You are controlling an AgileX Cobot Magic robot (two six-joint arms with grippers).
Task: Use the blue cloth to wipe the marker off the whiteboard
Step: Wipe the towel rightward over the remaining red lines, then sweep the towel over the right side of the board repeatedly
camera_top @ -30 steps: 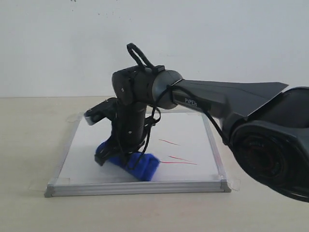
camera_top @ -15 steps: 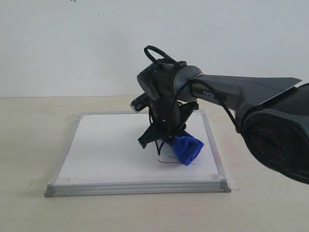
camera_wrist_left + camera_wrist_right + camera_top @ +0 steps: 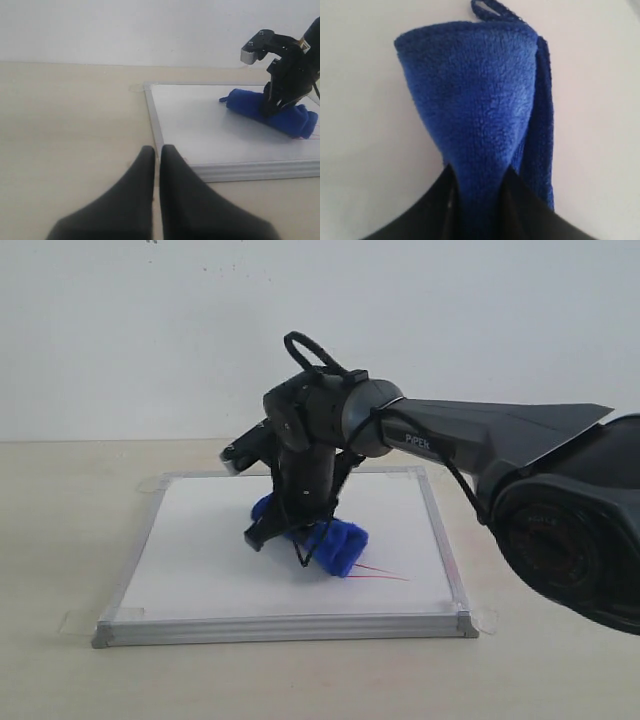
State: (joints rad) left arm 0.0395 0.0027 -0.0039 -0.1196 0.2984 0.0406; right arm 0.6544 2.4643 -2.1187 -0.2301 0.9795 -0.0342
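Pinching the blue cloth (image 3: 480,100) between narrowly set jaws, the right gripper (image 3: 288,536) is held down on the whiteboard (image 3: 200,560). The fuzzy bundle is pressed against the white surface close to the board's middle. Thin red marker lines (image 3: 385,575) are seen at about 4 o'clock from the cloth, running out from beside its edge towards the board's 5 o'clock corner. The board's silver-grey frame is taped at its corners to a pale beige tabletop (image 3: 60,540). The left gripper (image 3: 156,155) is seen with its jaws pressed together and nothing between them, held above the tabletop just off the board's frame. A plain white wall (image 3: 150,340) is seen behind the table, at 12 o'clock.
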